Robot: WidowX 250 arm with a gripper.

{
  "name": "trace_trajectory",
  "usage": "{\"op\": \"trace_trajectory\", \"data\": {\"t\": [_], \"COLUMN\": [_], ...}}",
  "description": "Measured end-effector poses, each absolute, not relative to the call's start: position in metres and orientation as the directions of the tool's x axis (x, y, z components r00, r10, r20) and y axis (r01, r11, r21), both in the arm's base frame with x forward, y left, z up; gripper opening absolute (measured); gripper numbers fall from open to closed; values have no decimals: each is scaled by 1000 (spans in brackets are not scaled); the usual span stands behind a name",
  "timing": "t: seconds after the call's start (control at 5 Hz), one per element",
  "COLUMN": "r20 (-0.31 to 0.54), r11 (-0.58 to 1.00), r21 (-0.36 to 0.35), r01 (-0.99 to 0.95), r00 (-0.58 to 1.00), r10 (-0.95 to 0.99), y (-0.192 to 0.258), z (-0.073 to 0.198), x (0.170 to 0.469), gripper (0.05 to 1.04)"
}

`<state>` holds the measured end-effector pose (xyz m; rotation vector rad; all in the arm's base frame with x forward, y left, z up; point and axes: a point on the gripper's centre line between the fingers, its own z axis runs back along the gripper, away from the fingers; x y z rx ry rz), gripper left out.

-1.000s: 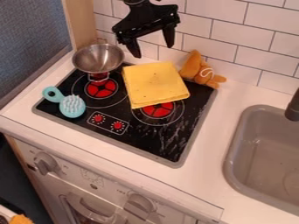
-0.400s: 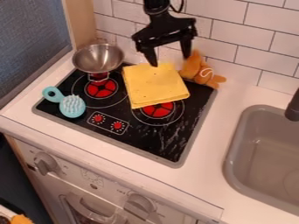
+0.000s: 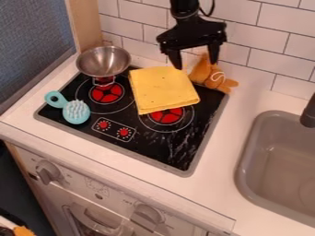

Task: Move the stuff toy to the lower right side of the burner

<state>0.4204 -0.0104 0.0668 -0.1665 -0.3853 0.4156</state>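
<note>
The black gripper hangs open at the top, right of centre, its two fingers pointing down with a wide gap between them. Just below and behind it, the orange stuffed toy leans at the back right corner of the black stove top, close to the tiled wall. One fingertip overlaps the toy's upper part in the view; whether they touch I cannot tell. Two red burners show, the right one partly covered by a folded yellow cloth.
A metal pan stands at the stove's back left, and a teal brush lies at its left edge. The grey sink with a dark faucet is on the right. White counter lies between stove and sink.
The gripper has moved right and somewhat lower, from above the cloth's back left to the toy. Its fingers stay apart. The toy, cloth, pan and brush have not moved.
</note>
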Motion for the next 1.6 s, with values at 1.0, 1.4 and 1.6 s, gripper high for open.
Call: {"op": "trace_trajectory", "data": {"t": [1.0, 1.4, 1.6], "r20": [399, 398, 399], "r11": [972, 975, 973], "r21": [-162, -155, -158], "r01": [-173, -161, -169], "r00": [889, 893, 890], "r10": [225, 211, 219], "y": [-38, -39, -38], "z": [31, 29, 29], "x": [449, 454, 454], "gripper": [999, 742, 625]}}
